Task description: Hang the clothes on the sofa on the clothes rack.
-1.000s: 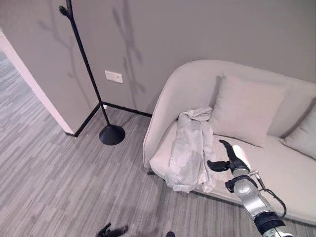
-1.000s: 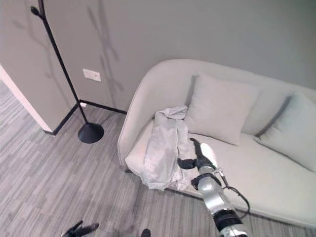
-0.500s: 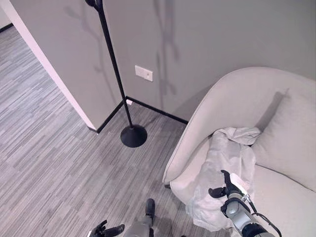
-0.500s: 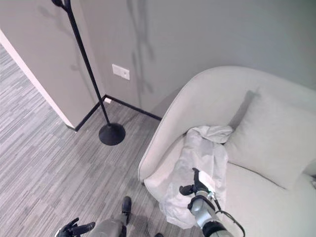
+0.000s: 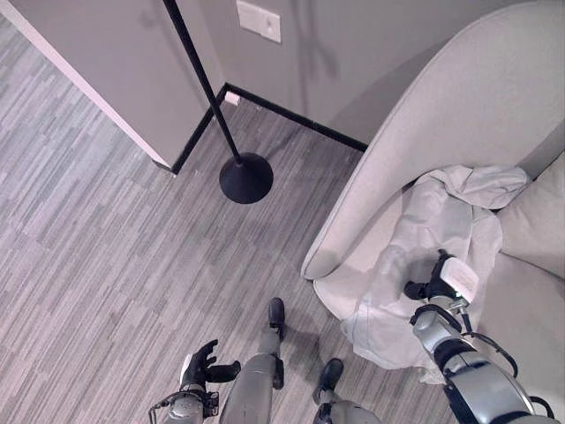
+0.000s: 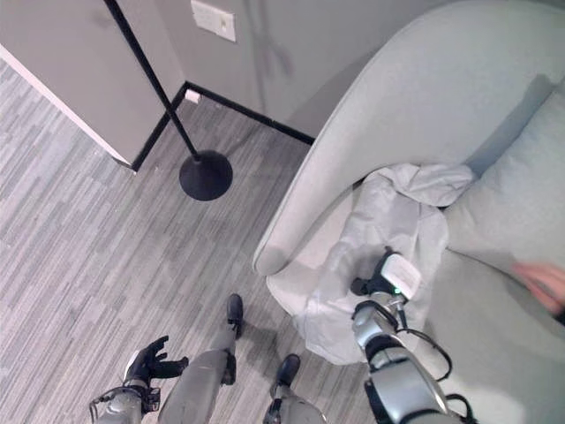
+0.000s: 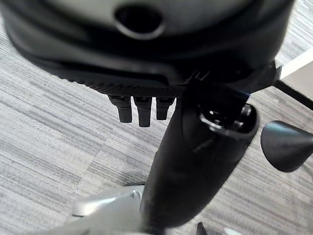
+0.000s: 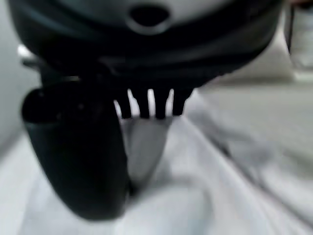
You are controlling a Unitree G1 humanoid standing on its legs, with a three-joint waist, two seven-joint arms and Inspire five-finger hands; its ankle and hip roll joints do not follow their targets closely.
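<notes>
A white garment [image 5: 424, 243] lies crumpled over the seat's left end of the pale sofa [image 5: 441, 115] and hangs over its front edge. My right hand [image 5: 439, 284] moves over the garment's middle, open, its fingers [image 8: 146, 105] and thumb just above the white cloth [image 8: 220, 196]. The clothes rack is a thin black pole [image 5: 199, 75] on a round black base [image 5: 245, 177], standing on the floor left of the sofa by the wall corner. My left hand [image 5: 205, 364] hangs low over the floor, open and holding nothing; past it shows the rack's base [image 7: 286, 144].
A light cushion [image 6: 516, 190] leans on the sofa back right of the garment. A blurred pinkish shape, perhaps a person's hand [image 6: 540, 284], shows over the seat at the right edge. Grey striped floor [image 5: 106, 256] stretches between sofa and rack. A wall corner [image 5: 168, 163] stands behind the rack.
The camera has tipped down and drawn nearer the sofa. My right hand has come down from beside the garment to just above its middle. The left hand stays low.
</notes>
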